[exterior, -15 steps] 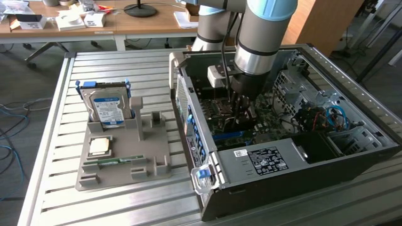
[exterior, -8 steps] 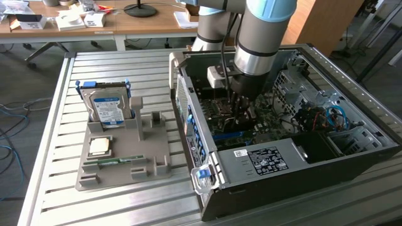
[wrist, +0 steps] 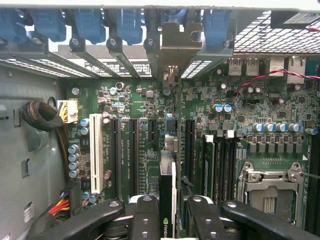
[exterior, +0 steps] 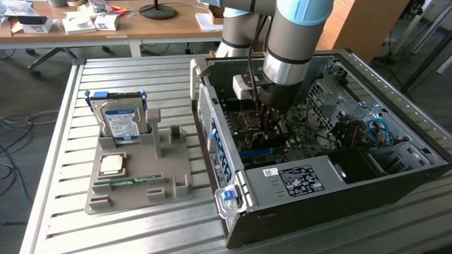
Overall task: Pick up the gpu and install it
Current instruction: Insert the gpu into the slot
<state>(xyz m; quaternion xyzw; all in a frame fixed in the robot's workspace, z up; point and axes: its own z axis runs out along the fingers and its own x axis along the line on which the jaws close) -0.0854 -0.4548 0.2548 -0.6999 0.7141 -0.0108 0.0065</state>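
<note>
Step in hand, as judged: installation. The tool (exterior: 270,123) is down inside the steel case (exterior: 395,174). Its black fingers (wrist: 145,220) are closed on the gpu (wrist: 166,205), a thin black card held edge-on between them, over the green motherboard (wrist: 250,115). Seating calls for the card edge parallel to the long black slots (wrist: 134,155) alongside.

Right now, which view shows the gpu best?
The wrist view: the gpu stands edge-on between the fingers of the end effector, over the motherboard and its slots. In the exterior view the arm covers most of it.
</note>
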